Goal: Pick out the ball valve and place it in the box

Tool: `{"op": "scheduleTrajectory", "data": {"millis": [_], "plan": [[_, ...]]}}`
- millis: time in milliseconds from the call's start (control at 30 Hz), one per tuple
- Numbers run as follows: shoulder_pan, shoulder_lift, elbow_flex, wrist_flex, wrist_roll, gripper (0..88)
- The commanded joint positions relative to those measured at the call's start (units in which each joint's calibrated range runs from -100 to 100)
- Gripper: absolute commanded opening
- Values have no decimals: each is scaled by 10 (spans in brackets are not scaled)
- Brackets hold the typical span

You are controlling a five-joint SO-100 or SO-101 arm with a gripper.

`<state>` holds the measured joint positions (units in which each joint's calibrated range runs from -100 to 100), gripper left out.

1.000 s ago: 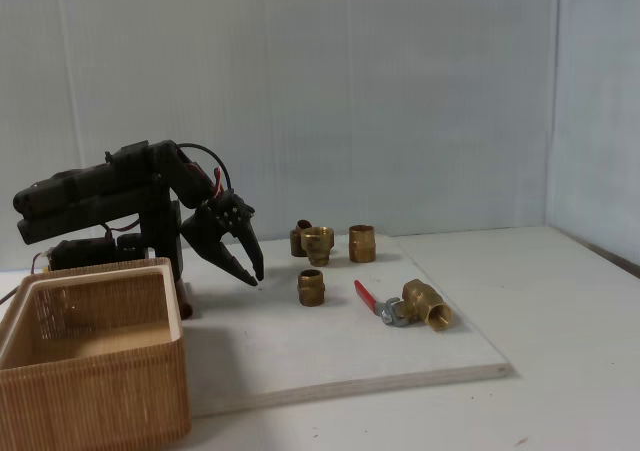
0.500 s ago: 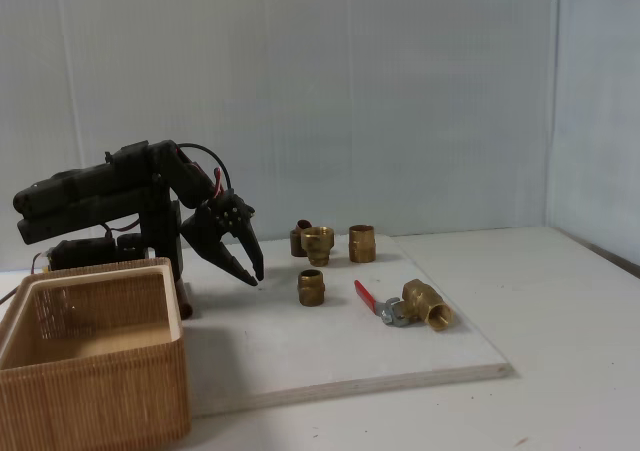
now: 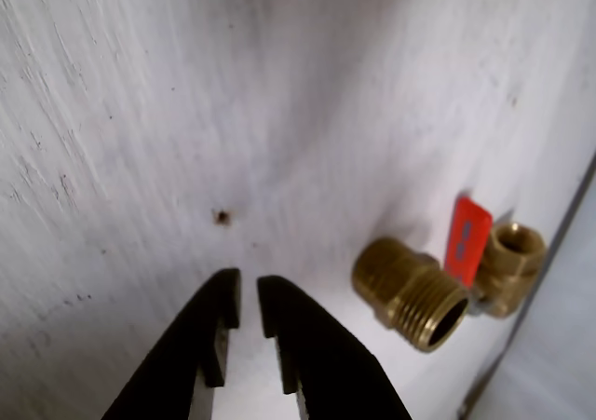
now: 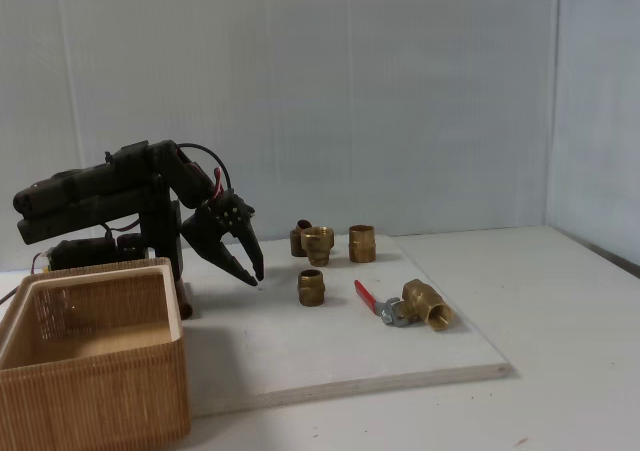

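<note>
**Valve waiting at the board's near right; arm folded low by the box**

Pale corrugated panels are backing the scene, and a whitewashed wooden board (image 4: 330,356) is lying on a white table. The arm is sitting folded at the board's left in the fixed view, its gripper (image 4: 251,273) pointing down just above the wood. Jaws are nearly closed, only a thin slit between the tips, holding nothing; the wrist view is showing the same narrow gap at the gripper (image 3: 249,301).

The ball valve (image 4: 418,306) is lying on its side toward the board's near right, well apart from the gripper, red lever pointing back-left. The box (image 4: 95,376) is standing at the near left, beside the arm's base, apparently empty. Four plain brass fittings are sitting between arm and valve, the nearest fitting (image 4: 311,287) lying roughly on the line of approach.

Handling judgement: solid brass, so probably heavy for its size, rigid, smooth and inclined to slip or roll. The body, across its flats near the nut, is looking like the safer hold; the thin lever may pivot or twist out.

Hard to read: in the wrist view the valve (image 3: 498,257) is sitting beside a fitting (image 3: 412,291), the lever's nut end partly covered. The rearmost fitting in the fixed view is mostly hidden.
</note>
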<state>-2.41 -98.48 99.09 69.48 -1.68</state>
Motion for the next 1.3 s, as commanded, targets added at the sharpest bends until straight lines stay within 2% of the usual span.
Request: {"op": "scheduleTrajectory", "data": {"millis": [0,533,700,1267], "plan": [[0,3,5,3,3,10],[0,-2,-1,-19,3,10],[5,-3,-52,-64,3,10],[6,7,-268,-58,2,9]]}}
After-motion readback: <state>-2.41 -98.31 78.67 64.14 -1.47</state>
